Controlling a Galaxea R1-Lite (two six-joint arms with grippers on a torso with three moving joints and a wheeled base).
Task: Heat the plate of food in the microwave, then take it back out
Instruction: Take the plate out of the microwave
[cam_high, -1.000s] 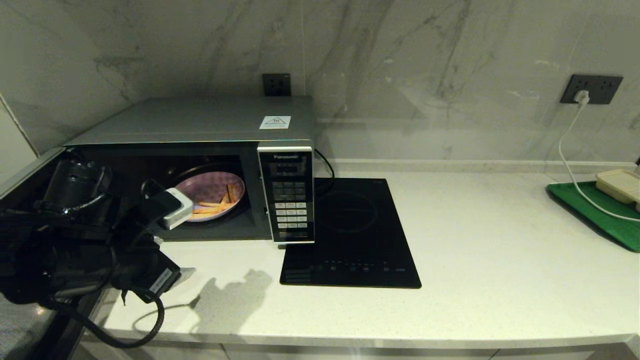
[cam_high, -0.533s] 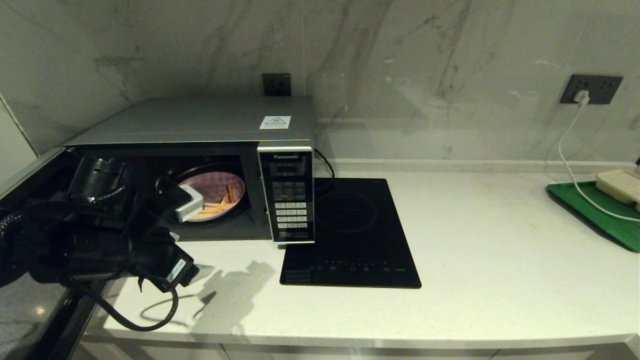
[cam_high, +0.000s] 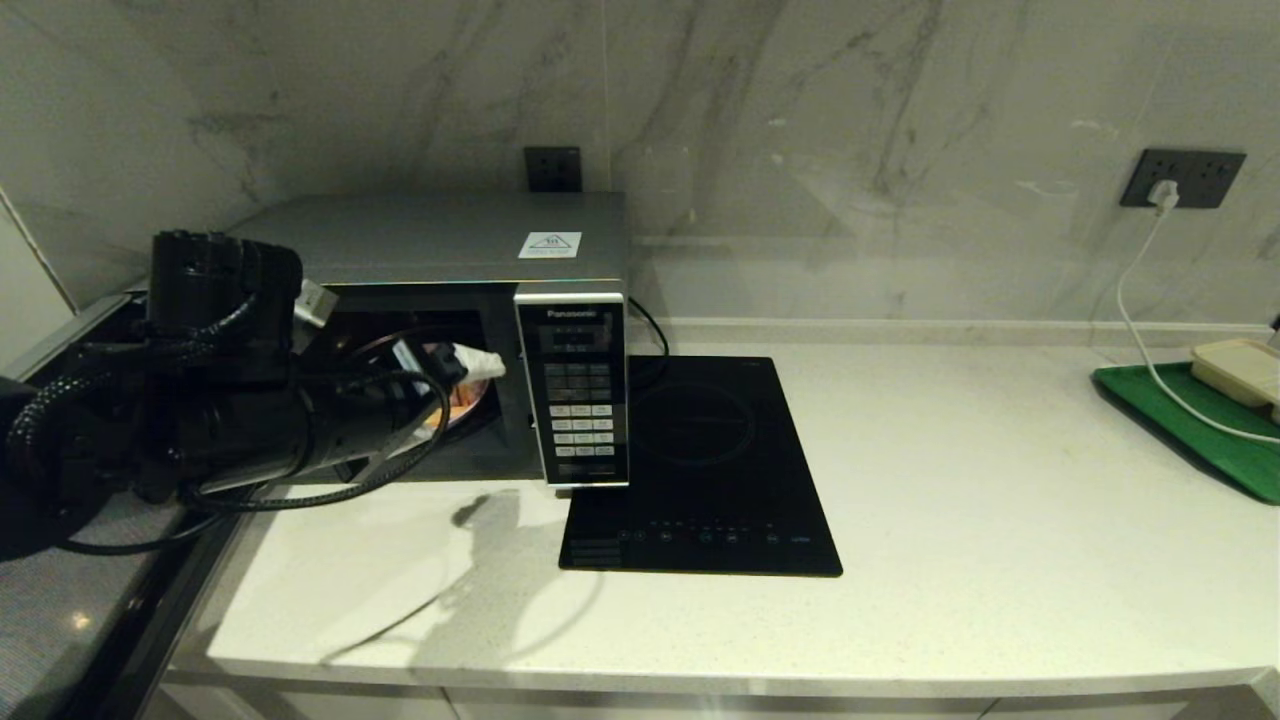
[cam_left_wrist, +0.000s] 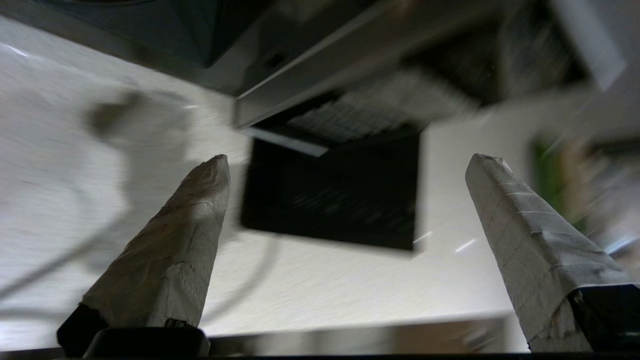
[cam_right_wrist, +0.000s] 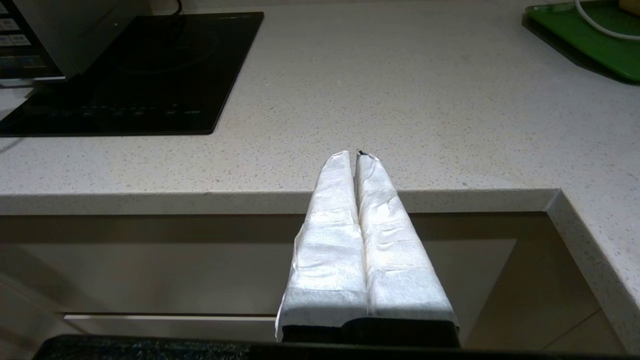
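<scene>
Your left claw (cam_left_wrist: 347, 160) stands with fingers wide apart and empty, just at the open mouth of the microwave (cam_high: 440, 240). The plate of food (cam_high: 466, 400) sits inside, just beyond it, mostly hidden. Your right claw (cam_right_wrist: 356, 155) is pressed together, parked off the desk (cam_right_wrist: 400, 100) edge.

The microwave (cam_high: 430, 240) is silver-grey with a black panel of white buttons. The surface (cam_high: 980, 520) is off-white with fine speckles, the wall (cam_high: 800, 120) pale marble with grey veins. The hob (cam_high: 700, 470) is glossy black, the tray (cam_high: 1190, 420) green. White wrapping covers each end effector's fingers (cam_right_wrist: 345, 240).
</scene>
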